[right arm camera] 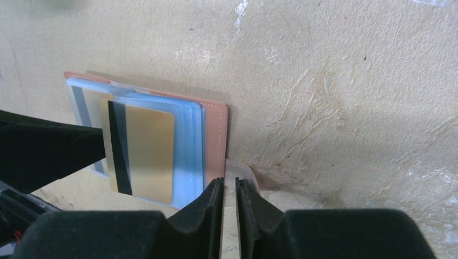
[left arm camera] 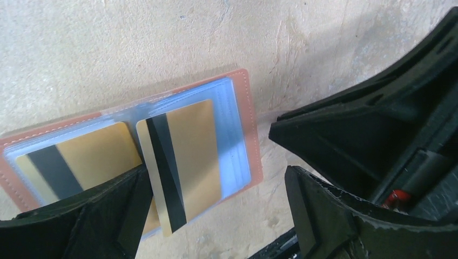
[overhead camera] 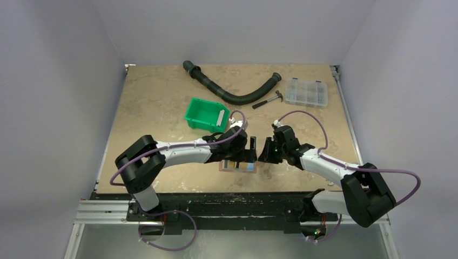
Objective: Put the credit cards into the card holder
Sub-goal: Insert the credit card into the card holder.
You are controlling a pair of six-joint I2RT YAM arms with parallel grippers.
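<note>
Card holder (left arm camera: 246,108): we see it lying open and flat on the table (overhead camera: 162,97), near the front edge, reddish-brown rim up and clear sleeves showing.
First gold card (left arm camera: 97,156): it sits in the card holder's left half, black stripe up, under clear plastic.
Second gold card (left arm camera: 189,156): it lies skewed over the card holder's right half, one end past the holder's near edge; we cannot tell whether it is inside a sleeve.
Pale blue in the sleeves: we cannot tell whether it is a card.
Left gripper (left arm camera: 216,178): it hangs over the card holder with its fingers spread wide and nothing between them; one finger (left arm camera: 81,221) overlaps the second gold card's end.
Right gripper (right arm camera: 229,186): at the card holder's right-hand corner, its fingers are drawn narrow on a thin pale flap of the holder.
Green bin (overhead camera: 205,114): on the card holder's far side, apart from it.
Hose (overhead camera: 232,91), hammer (overhead camera: 268,101), clear box (overhead camera: 307,91): all well beyond the card holder.
</note>
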